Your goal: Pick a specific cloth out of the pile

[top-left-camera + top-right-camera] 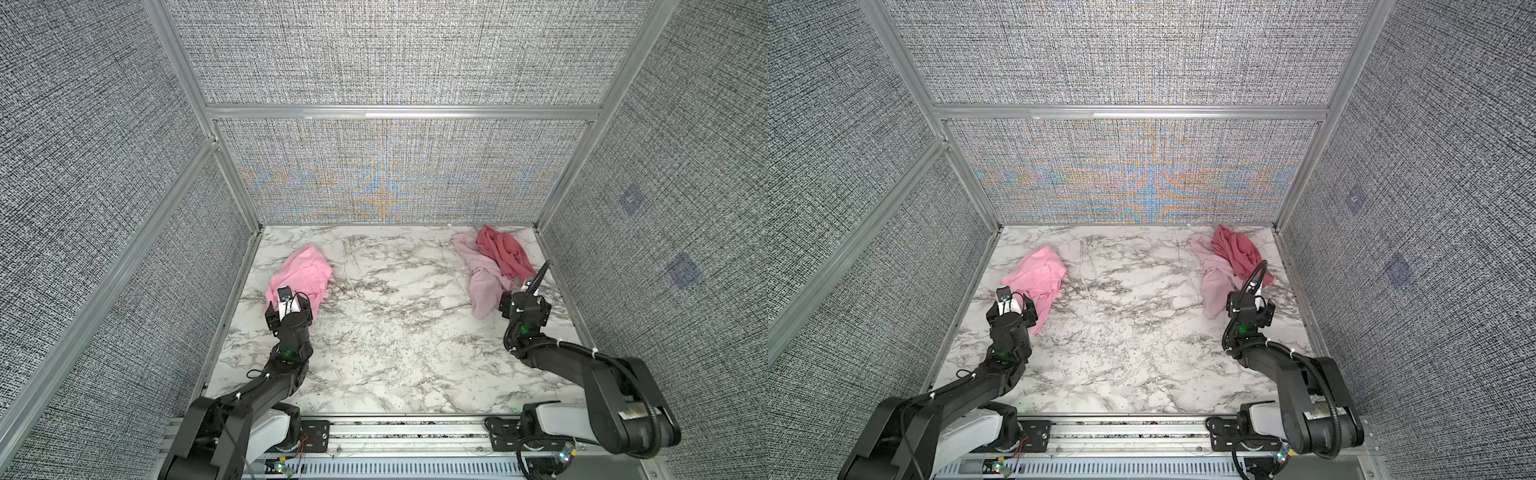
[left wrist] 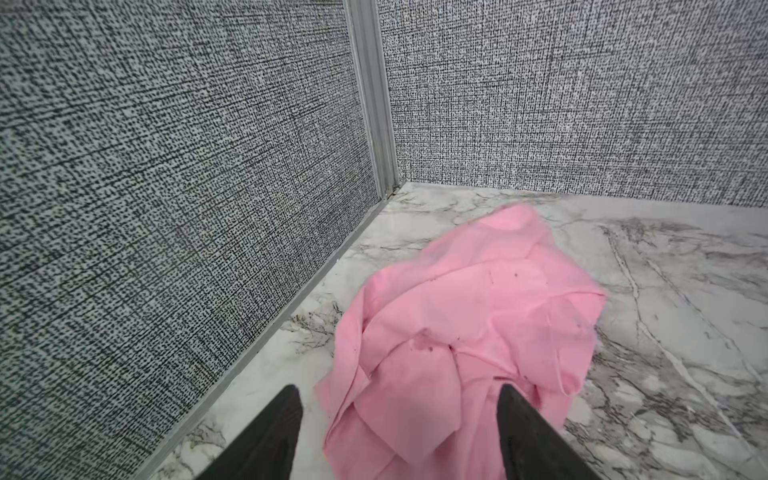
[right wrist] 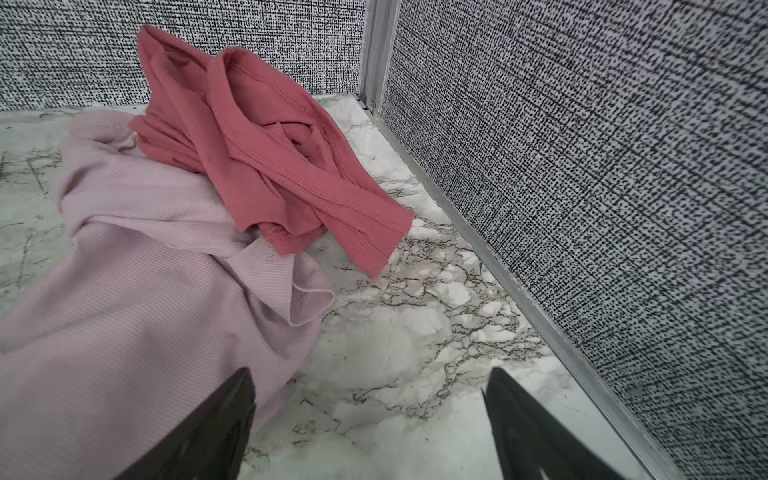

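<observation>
Bright pink cloth [image 1: 301, 276] lies crumpled on the marble table [image 1: 395, 332], left side, near the left wall, well apart from the pile [image 1: 488, 274] at far right. Your left gripper [image 2: 397, 388] sits at the cloth's near edge, jaws spread wide, fabric below and between the fingers, nothing pinched. Pile shows two pieces: rose-red cloth [image 3: 257, 166] draped partly over pale pink cloth [image 3: 145, 270], close to the right wall. Your right gripper [image 3: 370, 370] is at the pile's near end, jaws wide, bare marble between them, one finger over the pale cloth's edge, holding nothing.
</observation>
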